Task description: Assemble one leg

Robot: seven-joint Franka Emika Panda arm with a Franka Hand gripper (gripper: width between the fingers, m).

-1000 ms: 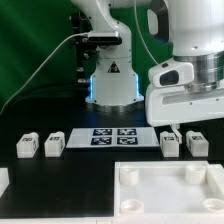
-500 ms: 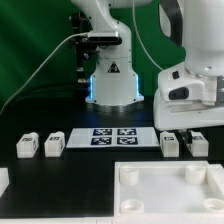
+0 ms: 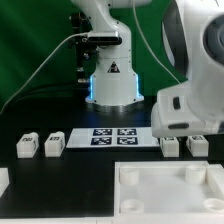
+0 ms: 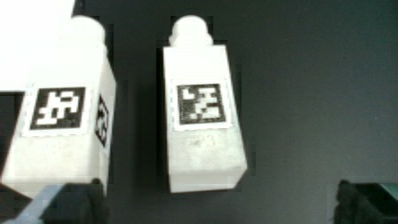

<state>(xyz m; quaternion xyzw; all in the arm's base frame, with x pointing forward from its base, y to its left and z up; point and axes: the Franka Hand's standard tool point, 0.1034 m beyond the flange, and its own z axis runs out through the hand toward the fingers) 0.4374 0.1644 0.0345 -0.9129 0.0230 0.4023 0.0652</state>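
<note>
From the exterior view, the arm's white wrist (image 3: 190,108) hangs low over two legs (image 3: 170,146) on the black tabletop (image 3: 70,182), just beside the marker board (image 3: 112,137). In the wrist view, the leg (image 4: 205,110) lies marker-up beside its neighbour (image 4: 63,115), not touching; the jaws stand spread wide, gripping nothing.

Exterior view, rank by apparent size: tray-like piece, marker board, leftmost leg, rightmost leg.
1. Tray-like piece: largest, though it is nearest the camera and cropped by the frame.
2. Marker board.
3. Leftmost leg and rightmost leg: they look alike, so no ranking between them.
</note>
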